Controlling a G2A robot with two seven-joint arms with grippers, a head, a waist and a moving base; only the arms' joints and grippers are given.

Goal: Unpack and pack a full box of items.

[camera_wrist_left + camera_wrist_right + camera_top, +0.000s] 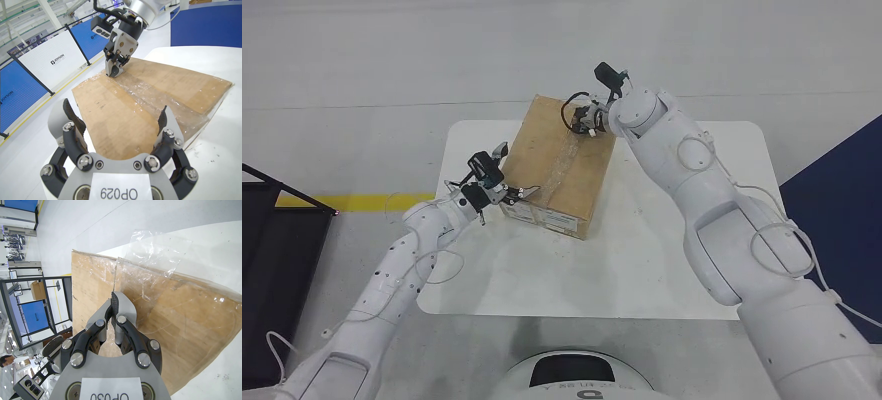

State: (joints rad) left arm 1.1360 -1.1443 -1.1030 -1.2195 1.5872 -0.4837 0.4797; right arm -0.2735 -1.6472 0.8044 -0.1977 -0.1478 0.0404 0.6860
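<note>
A brown cardboard box (562,165) (151,91) (179,313) lies shut on the white table (662,270). Wrinkled clear tape (143,94) runs along its top seam. A loose flap of tape (151,251) sticks out past the far edge. My right gripper (582,118) (113,73) (114,294) is shut, its tip touching the seam at the box's far end. I see nothing between its fingers. My left gripper (514,172) (115,106) stands open at the box's near left corner, one finger on either side of that corner, just above the top.
Bare table lies in front of the box and to its right. A black frame (272,250) stands on the floor at the far left, beside a yellow floor line (352,200). Blue and white barrier panels (47,60) stand beyond the table.
</note>
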